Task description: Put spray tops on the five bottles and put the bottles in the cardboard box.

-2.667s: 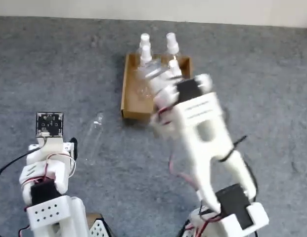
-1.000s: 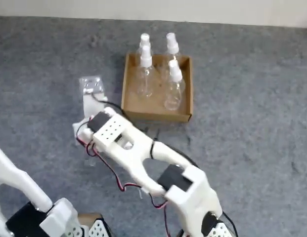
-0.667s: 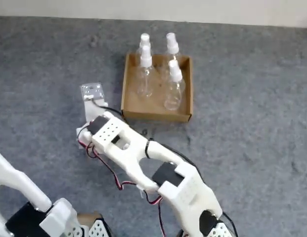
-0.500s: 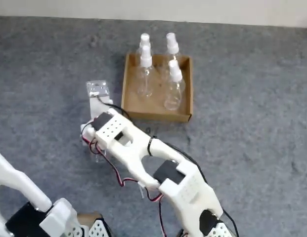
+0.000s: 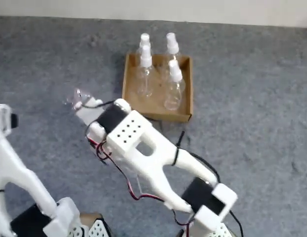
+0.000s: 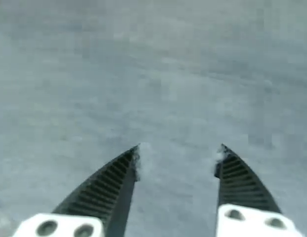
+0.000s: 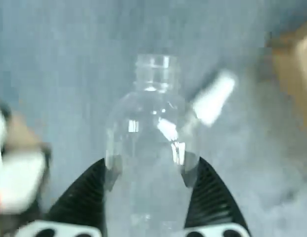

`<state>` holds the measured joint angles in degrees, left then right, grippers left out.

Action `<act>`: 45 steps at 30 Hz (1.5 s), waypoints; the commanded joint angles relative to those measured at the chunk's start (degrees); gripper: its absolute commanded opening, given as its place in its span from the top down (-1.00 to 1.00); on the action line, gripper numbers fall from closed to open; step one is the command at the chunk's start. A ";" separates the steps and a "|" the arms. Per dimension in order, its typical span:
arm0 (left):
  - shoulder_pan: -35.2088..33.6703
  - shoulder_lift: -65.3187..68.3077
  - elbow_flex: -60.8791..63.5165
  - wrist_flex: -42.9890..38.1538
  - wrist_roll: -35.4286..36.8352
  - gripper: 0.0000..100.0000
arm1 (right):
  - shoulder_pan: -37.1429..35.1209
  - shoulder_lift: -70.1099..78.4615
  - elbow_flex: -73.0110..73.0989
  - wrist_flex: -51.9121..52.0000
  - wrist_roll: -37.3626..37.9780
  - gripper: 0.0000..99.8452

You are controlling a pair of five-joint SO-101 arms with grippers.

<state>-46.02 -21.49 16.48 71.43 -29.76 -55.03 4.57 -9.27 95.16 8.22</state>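
Bottle (image 7: 151, 123) five, uncapped and lying on the tabletop (image 5: 252, 74) left of the cardboard box (image 5: 127, 91) moments ago, now sits clamped in the right claw (image 7: 149, 167), apparently raised for capping, while the left claw (image 6: 178, 153) hangs wide open, empty.

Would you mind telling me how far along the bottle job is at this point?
Done: four bottles with spray tops stand in the cardboard box. In hand: the right gripper is shut on the fifth bottle, whose neck is open with no top on it. Left: cap that one and set it in the box. The left gripper is open and empty.
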 commanded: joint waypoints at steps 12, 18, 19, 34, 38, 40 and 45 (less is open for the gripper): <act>42.68 -20.88 15.52 10.73 20.84 0.59 | 36.18 -41.80 28.79 4.88 23.30 0.99; 53.67 -20.88 28.70 -5.98 32.00 0.59 | 57.98 -46.02 47.87 -8.84 35.43 0.99; 54.73 -20.88 30.55 -8.62 33.32 0.59 | 60.62 -45.93 50.15 -11.74 36.13 0.99; 57.27 -1.54 31.96 -24.88 41.14 0.59 | 65.27 -45.93 64.04 -30.90 22.51 0.99; 57.19 5.76 29.05 -25.23 41.14 0.59 | 65.36 -45.93 64.22 -33.10 20.13 0.99; 57.10 8.04 27.91 -25.23 41.14 0.59 | 65.45 -45.93 64.40 -34.59 19.16 0.99; 57.10 11.56 27.21 -25.23 40.88 0.66 | 65.54 -45.85 64.40 -34.95 18.81 0.99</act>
<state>10.24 -11.21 46.55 46.99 10.68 9.76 -39.82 55.34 61.58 27.65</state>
